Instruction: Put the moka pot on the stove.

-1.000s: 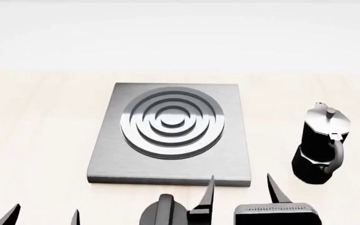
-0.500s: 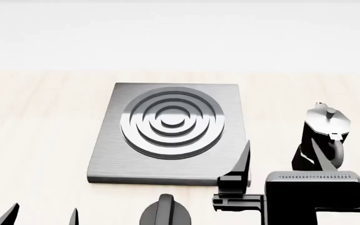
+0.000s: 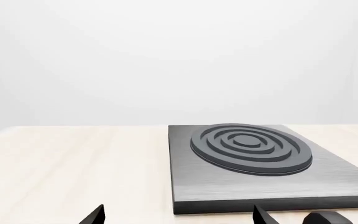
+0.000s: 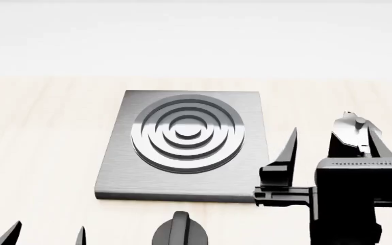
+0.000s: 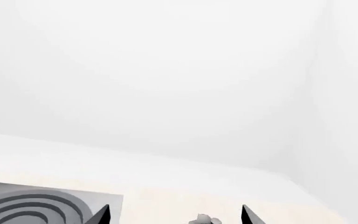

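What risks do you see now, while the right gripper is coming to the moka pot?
1. The open right gripper is coming to the moka pot; a finger may knock the tall, narrow pot over before closing.
2. The arm hides the pot's body in the head view, so alignment is hard to judge.
3. One finger is near the stove edge and might catch it.

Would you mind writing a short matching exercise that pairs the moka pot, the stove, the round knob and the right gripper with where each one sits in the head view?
Things:
1. moka pot
2. stove
3. round knob
4. right gripper

Places:
A. flat on the table, centre of view
B. at the near edge, in front of the stove
C. raised, open, to the right of the stove
D. upright on the table, partly hidden behind the right gripper

Pairs: 1-D, 2-A, 3-B, 4-C
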